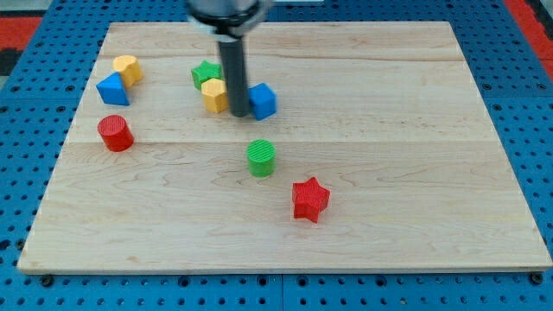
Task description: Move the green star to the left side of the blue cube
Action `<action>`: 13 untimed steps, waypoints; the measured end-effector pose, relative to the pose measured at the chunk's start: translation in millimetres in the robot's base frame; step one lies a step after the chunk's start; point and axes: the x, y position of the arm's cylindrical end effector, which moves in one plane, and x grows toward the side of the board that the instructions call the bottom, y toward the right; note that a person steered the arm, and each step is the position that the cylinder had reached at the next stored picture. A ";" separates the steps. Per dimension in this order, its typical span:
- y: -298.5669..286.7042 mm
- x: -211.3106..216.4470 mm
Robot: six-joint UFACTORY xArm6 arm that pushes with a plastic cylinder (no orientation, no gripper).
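The green star [205, 72] lies at the upper middle-left of the wooden board [415, 173], touching a yellow block [215, 95] just below it. The blue cube [263, 101] sits to the right of the yellow block. My dark rod comes down from the view's top, and my tip [238, 114] stands between the yellow block and the blue cube, close to both. The green star is up and to the left of my tip.
A yellow block [127, 67] and a blue block [112, 89] sit together at the upper left. A red cylinder [115, 133] lies below them. A green cylinder [261, 158] is at the centre, and a red star [310, 199] lies lower right of it.
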 end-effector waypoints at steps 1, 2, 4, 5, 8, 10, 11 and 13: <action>51.7 -34.5; 19.3 -48.0; -70.0 -102.9; -70.4 -69.3; -136.1 -22.3; -60.0 -38.9; -94.6 -51.9; -212.1 -132.6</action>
